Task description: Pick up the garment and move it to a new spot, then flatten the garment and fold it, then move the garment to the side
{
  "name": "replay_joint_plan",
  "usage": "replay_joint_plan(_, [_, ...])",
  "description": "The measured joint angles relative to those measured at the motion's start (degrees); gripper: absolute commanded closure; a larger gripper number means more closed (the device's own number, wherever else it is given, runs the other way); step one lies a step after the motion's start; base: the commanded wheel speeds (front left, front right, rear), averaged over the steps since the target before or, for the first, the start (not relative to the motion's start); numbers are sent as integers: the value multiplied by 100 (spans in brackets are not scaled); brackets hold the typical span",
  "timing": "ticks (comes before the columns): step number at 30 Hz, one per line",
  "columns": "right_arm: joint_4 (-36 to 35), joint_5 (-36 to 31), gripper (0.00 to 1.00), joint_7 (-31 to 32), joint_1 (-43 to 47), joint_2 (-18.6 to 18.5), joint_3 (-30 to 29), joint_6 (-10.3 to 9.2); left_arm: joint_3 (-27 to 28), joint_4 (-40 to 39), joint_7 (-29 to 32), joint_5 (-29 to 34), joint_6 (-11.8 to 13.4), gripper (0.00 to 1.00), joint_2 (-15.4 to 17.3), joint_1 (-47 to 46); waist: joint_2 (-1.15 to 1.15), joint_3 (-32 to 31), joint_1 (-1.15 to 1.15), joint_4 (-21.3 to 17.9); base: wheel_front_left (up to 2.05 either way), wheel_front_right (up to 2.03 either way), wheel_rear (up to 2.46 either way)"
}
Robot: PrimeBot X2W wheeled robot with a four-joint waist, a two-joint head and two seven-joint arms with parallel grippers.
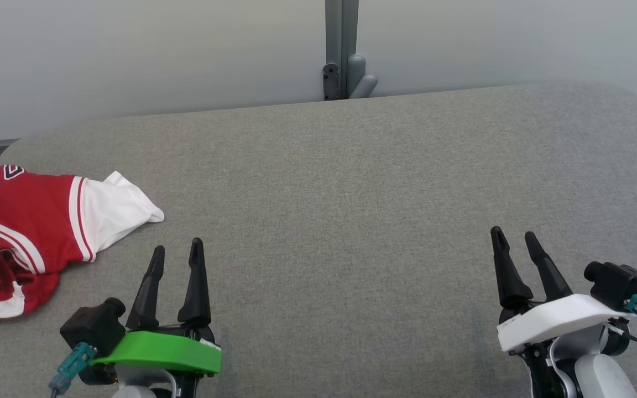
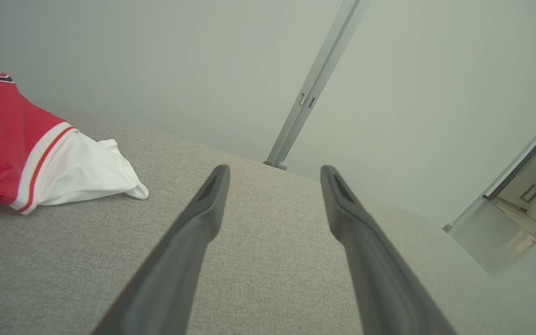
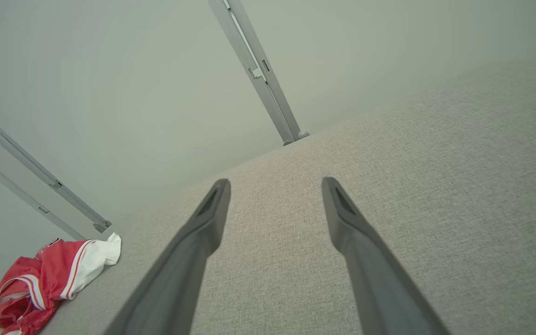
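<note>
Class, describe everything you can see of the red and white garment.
The jersey is soft-looking red cloth with a white section, red-and-white striped trim and dark lettering near one edge. It lies crumpled at the left end of the grey fabric surface, partly out of the head view. Only that surface touches it.
</note>
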Motion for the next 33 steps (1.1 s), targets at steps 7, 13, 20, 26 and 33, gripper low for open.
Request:
replay_joint_plan(7, [-99, -381, 0, -158, 45, 1, 154, 0, -20, -58, -46, 389, 1, 0, 0, 40, 0, -14, 0, -2, 0, 0, 0])
replay_joint_plan(13, [-151, -646, 0, -299, 124, 1, 219, 0, 5, -129, -71, 501, 25, 0, 1, 79, 0, -31, 0, 3, 0, 0, 0])
replay_joint_plan(20, [-208, -998, 0, -446, 154, 0, 247, 0, 11, -149, -104, 833, 14, 0, 1, 88, 0, -40, 0, 0, 0, 0, 0])
replay_joint_plan(26, [-257, -1259, 0, -564, 225, 0, 283, 0, 11, -147, -142, 1113, -4, 0, 1, 125, 0, -56, 0, -6, 0, 0, 0])
replay_joint_plan(33, [-319, -1512, 0, -695, 278, -1, 336, 0, 25, -168, -174, 1385, 2, 0, 1, 170, 0, -59, 0, 2, 0, 0, 0])
